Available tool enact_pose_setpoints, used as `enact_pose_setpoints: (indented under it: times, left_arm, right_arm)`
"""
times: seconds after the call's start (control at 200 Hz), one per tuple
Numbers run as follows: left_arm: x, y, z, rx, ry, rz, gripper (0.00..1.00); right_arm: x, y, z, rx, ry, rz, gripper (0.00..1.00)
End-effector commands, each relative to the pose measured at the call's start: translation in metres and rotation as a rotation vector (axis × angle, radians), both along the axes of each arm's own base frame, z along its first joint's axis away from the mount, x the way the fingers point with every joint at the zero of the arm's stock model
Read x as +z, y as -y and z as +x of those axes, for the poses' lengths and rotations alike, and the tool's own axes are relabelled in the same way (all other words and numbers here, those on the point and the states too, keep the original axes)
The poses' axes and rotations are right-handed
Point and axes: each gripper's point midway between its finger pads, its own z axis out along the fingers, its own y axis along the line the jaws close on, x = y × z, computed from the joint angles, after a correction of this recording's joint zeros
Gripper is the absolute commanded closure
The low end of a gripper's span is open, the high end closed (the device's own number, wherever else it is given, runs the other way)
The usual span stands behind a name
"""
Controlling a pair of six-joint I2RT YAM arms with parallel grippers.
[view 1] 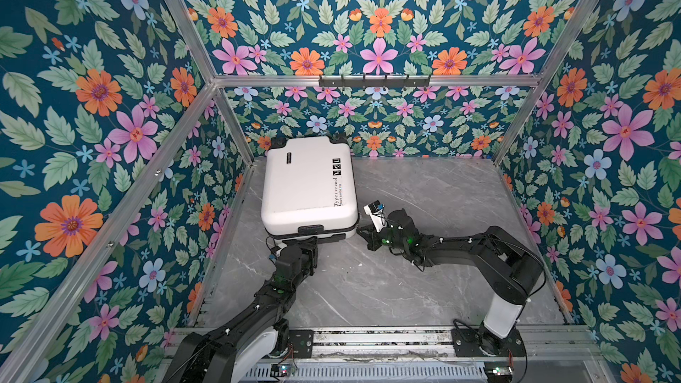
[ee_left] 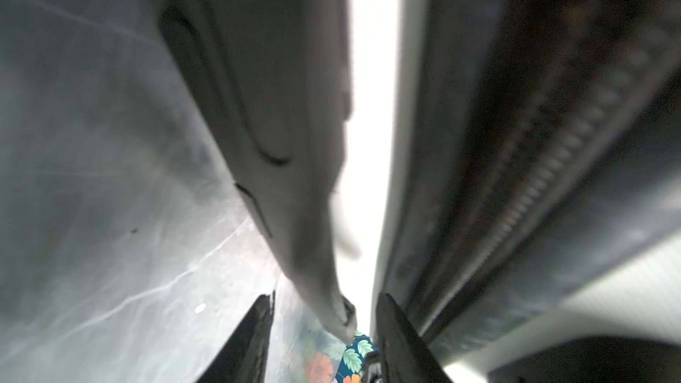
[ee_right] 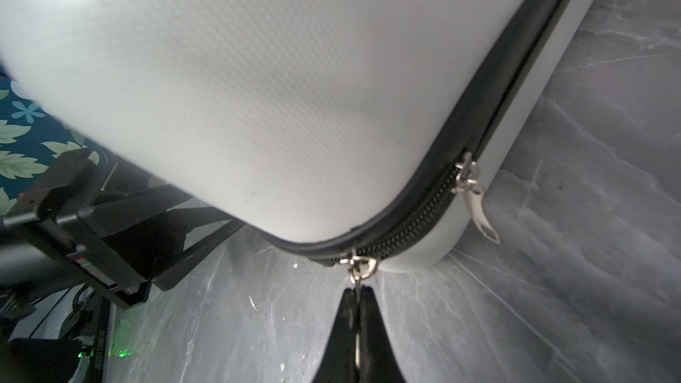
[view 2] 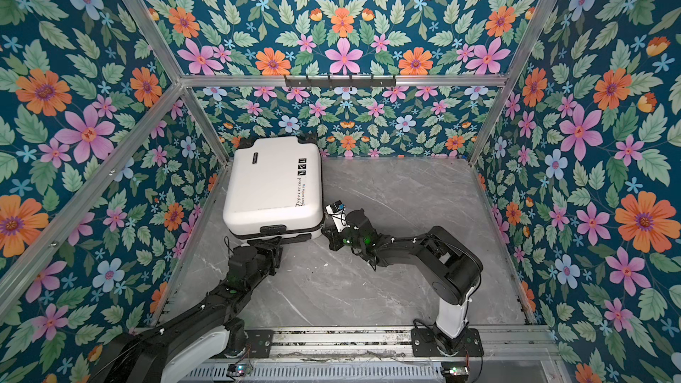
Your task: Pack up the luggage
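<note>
Two grippers meet the luggage (view 1: 306,182) along its near side. The white case lies flat in the far left corner of the grey marble table (view 1: 423,197), printed shell upward and wheels toward the back wall. Both top views show it there (view 2: 272,182).

The right gripper (view 1: 363,232) sits at the case's near right corner. In the right wrist view its fingers (ee_right: 346,311) are pinched tight on a metal zipper pull (ee_right: 356,278), which hangs from a slider on the black zipper (ee_right: 405,230) just where the band rounds that corner. A second pull (ee_right: 479,211) hangs free from another slider a little farther along the same band, touching nothing but the shell.

The left gripper (view 1: 311,243) is pressed up to the near side of the case, just below the black handle (view 1: 313,230), and appears in both top views (view 2: 274,243). The left wrist view is blurred and very close. Its fingers (ee_left: 254,333) stand apart there, and what seems to be a grey rim of the shell runs between them. A gap shows on either side of it, so nothing is clamped. Beside that rim lies a dark toothed zipper band.
</note>
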Motion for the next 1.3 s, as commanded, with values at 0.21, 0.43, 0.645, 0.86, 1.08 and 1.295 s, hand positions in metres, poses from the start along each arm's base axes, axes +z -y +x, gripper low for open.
enact_pose_setpoints:
  times: [0.21, 0.43, 0.645, 0.86, 1.08, 1.295]
  left_arm:
    - [0.004, 0.0, 0.005, 0.024, 0.069, 0.015, 0.63]
    - [-0.002, -0.003, 0.004, 0.045, 0.073, 0.037, 0.49]
    - [-0.003, -0.002, 0.009, 0.049, 0.095, 0.058, 0.49]
    - [-0.001, 0.008, 0.018, 0.039, 0.127, 0.035, 0.74]
    - [0.006, 0.013, 0.018, 0.036, 0.13, 0.041, 1.0]
    - [-0.003, 0.001, 0.001, 0.059, 0.041, 0.083, 1.0]
  right_arm:
    - [0.025, -0.01, 0.004, 0.023, 0.056, 0.077, 1.0]
    - [0.026, -0.012, 0.004, 0.025, 0.053, 0.084, 1.0]
    - [0.024, -0.012, 0.003, 0.031, 0.046, 0.085, 1.0]
    - [0.021, -0.012, 0.003, 0.029, 0.04, 0.077, 1.0]
    - [0.018, -0.006, 0.009, -0.017, 0.05, 0.057, 1.0]
    - [0.019, 0.01, 0.026, -0.093, 0.066, 0.049, 1.0]
